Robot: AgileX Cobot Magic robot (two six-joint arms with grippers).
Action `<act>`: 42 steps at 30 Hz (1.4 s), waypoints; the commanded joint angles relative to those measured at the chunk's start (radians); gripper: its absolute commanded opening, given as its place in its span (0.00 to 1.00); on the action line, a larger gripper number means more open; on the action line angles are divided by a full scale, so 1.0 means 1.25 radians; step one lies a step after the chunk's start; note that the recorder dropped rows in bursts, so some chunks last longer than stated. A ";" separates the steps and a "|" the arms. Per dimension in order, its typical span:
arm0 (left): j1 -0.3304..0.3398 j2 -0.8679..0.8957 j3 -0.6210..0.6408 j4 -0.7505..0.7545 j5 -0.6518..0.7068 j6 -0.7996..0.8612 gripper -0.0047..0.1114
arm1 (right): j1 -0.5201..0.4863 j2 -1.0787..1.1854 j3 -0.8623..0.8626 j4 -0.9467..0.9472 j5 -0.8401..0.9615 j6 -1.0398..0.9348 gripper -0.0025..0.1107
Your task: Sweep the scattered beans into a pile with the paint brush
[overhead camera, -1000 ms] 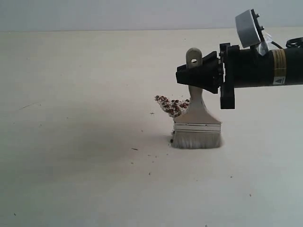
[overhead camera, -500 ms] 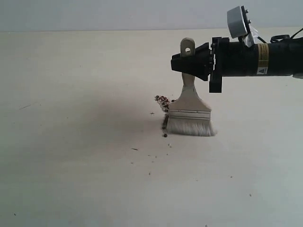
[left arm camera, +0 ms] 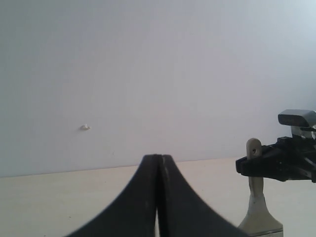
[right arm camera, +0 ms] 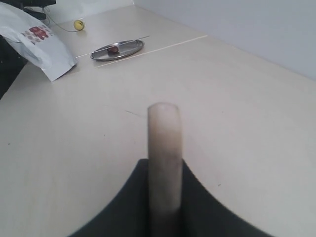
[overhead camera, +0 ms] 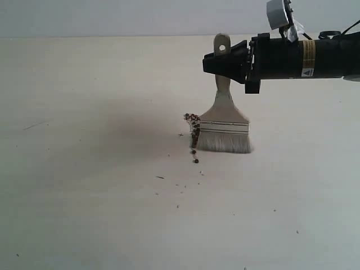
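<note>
The table [overhead camera: 84, 197] carried the work. The right gripper [overhead camera: 216, 63] pinched the upper handle of the paint brush [overhead camera: 225, 115], which stood upright with its bristles [overhead camera: 225, 143] on the surface. The left gripper [left arm camera: 158, 168] was pressed together, empty. The brush appeared light, with a rigid handle suited to gripping and soft, yielding bristles. The beans [overhead camera: 193, 121] lay bunched at the bristles' left edge in the exterior view; they looked small, hard and prone to rolling.

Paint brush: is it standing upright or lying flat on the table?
Upright: the paint brush stands handle up, bristles down, its handle clamped in the right gripper.
</note>
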 commanded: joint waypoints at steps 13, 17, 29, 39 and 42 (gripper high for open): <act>0.001 -0.005 0.002 -0.002 -0.004 0.001 0.04 | 0.010 -0.134 0.002 -0.118 0.006 0.201 0.02; 0.001 -0.005 0.002 -0.002 -0.004 0.001 0.04 | 0.057 -0.135 0.018 -0.167 0.006 0.207 0.02; 0.001 -0.005 0.002 -0.002 -0.004 0.001 0.04 | 0.130 -0.077 0.034 -0.112 0.006 0.093 0.02; 0.001 -0.005 0.002 -0.002 -0.002 0.001 0.04 | 0.130 -0.011 0.032 0.079 0.016 -0.103 0.02; 0.001 -0.005 0.002 -0.002 -0.002 0.001 0.04 | 0.130 -0.011 0.032 0.116 0.061 -0.144 0.02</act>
